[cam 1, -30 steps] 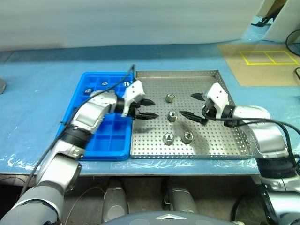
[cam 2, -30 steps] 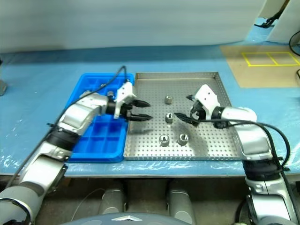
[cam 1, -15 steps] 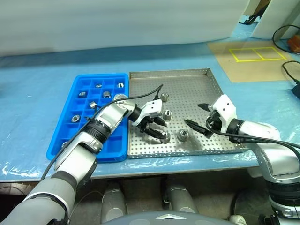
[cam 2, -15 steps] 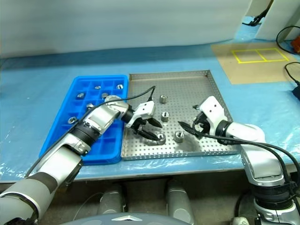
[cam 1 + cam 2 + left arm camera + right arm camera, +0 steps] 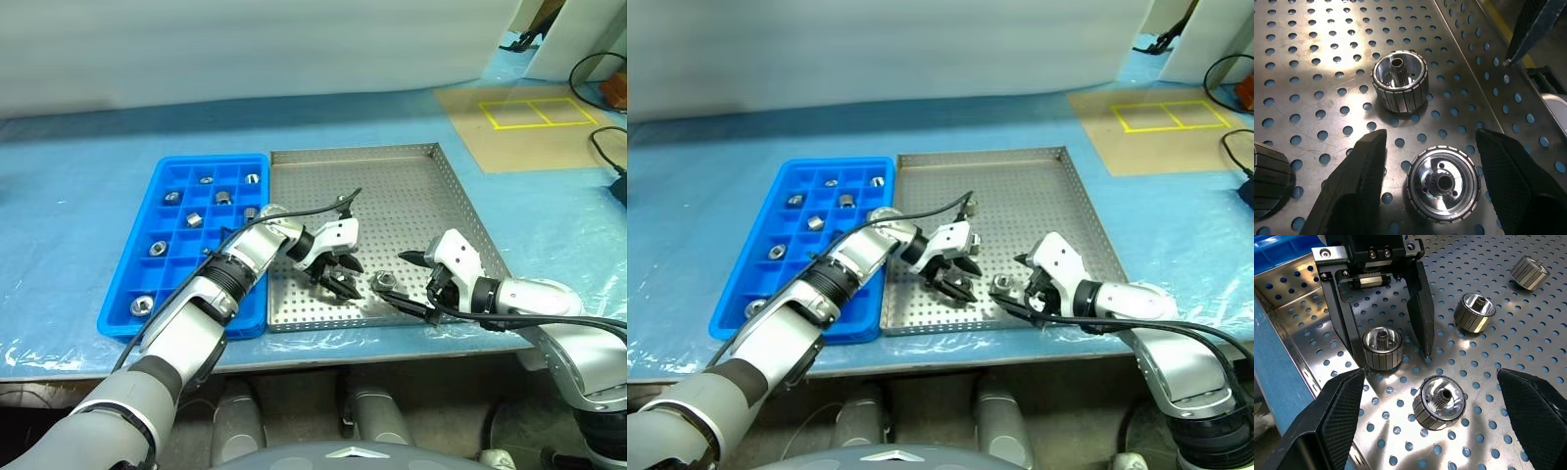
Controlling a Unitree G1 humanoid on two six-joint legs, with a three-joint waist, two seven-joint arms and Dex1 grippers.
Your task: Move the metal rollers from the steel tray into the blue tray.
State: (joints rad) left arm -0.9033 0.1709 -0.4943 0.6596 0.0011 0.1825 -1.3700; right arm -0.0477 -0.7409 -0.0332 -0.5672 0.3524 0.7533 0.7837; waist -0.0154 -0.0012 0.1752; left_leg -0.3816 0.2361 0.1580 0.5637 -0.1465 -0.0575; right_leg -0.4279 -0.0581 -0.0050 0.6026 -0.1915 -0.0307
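Head views: my left gripper (image 5: 340, 277) sits low over the near part of the steel tray (image 5: 411, 171), fingers parted with one of the metal rollers (image 5: 1382, 348) on the tray floor between them, not clamped. My right gripper (image 5: 409, 281) is near the tray's front rim, fingers spread wide, holding nothing. A second roller (image 5: 383, 282) lies just beside the right gripper's tips, between the two grippers. The blue tray (image 5: 167, 289) lies touching the steel tray on its left side; several rollers already sit in separate compartments, e.g. one in the near corner cell (image 5: 141, 305), others toward the far end (image 5: 205, 180). Both trays rest on a table with a blue cover (image 5: 69, 186).

Left wrist view: the two black fingers (image 5: 1354, 188) stand apart, nothing pinched. One roller (image 5: 1443, 184) lies end-up on the perforated floor between the fingertips, nearer one finger than the other; I cannot tell whether either finger touches it. Another roller (image 5: 1400, 88) lies just beyond, and part of one more (image 5: 1268, 176) shows at the frame edge.

Right wrist view: my own fingers (image 5: 1337, 416) are wide apart, empty. A roller (image 5: 1440, 402) lies between them on the floor. Ahead, the left gripper straddles its roller, tips down at the tray floor. Two more rollers (image 5: 1473, 312) and (image 5: 1529, 271) lie further out, apart from each other.
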